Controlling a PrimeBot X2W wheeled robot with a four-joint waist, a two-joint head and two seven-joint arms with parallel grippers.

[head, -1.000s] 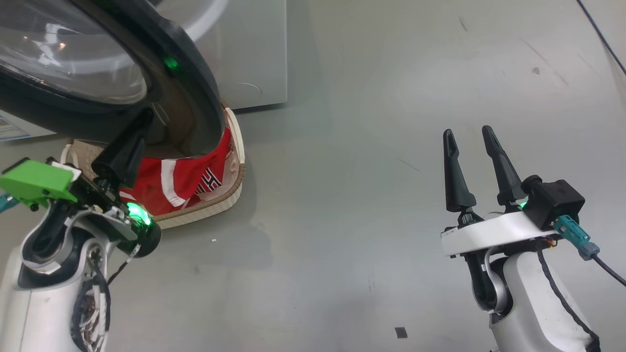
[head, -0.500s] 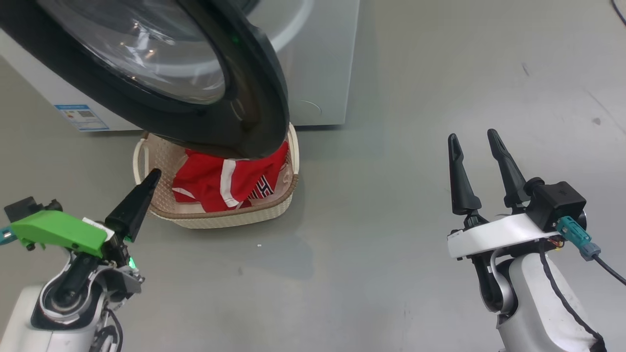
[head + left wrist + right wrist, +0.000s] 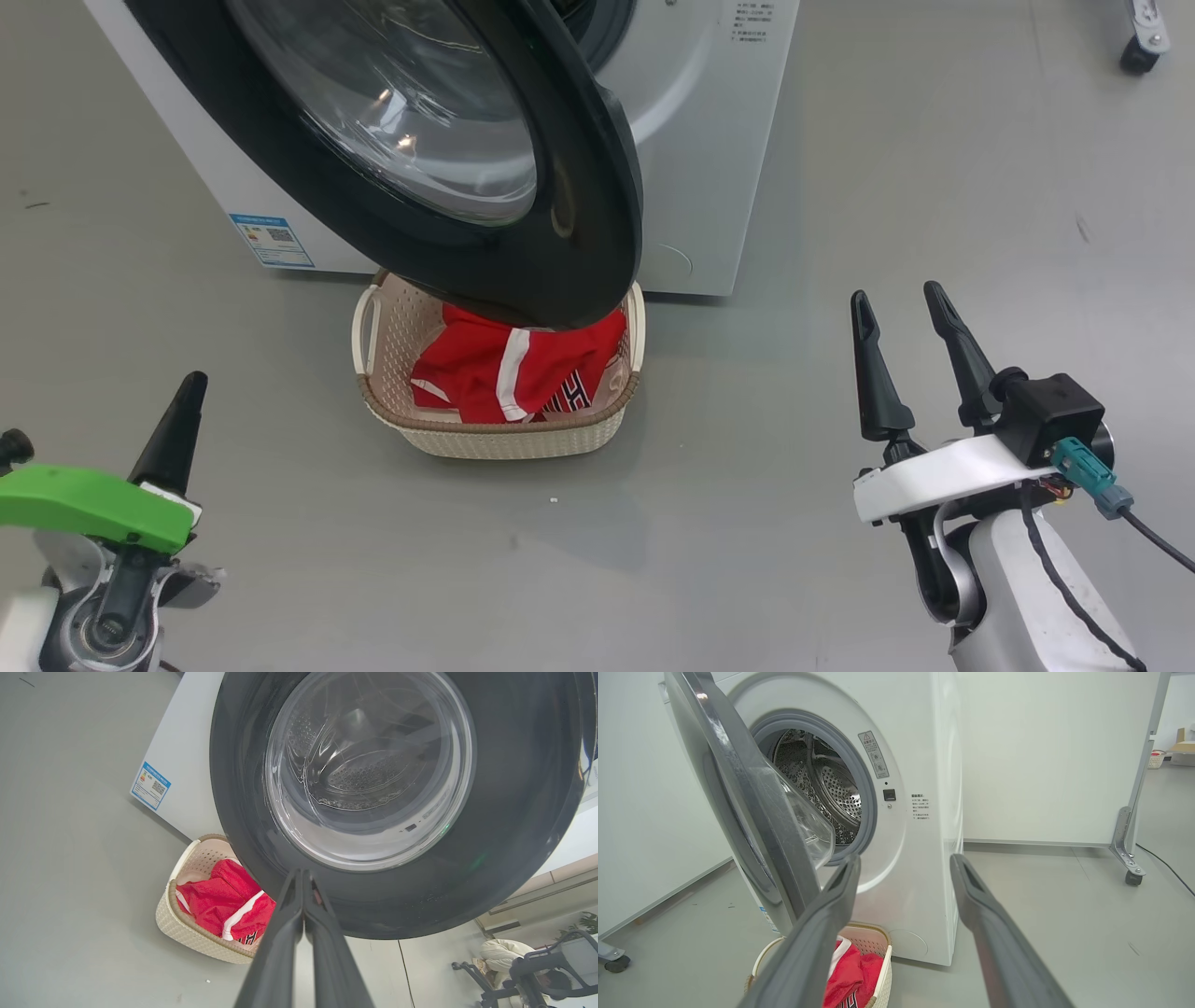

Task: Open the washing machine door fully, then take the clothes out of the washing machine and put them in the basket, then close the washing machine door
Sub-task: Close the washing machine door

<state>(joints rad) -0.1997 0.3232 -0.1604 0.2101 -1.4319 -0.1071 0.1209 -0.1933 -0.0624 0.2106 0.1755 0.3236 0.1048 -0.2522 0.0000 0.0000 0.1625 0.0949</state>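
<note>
Washing machine door [image 3: 586,224] looks rigid and slick, I'd push its 3 o'clock edge; left gripper [image 3: 193,381] pinched empty, right gripper [image 3: 894,292] gaping, empty.

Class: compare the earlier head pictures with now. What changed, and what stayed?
The left gripper, fingers shut, has drawn back from the washing machine door and the basket; bare floor now lies between them. The head camera has shifted. Unchanged: the right gripper open and empty, the red clothes in the basket, the door open.
</note>
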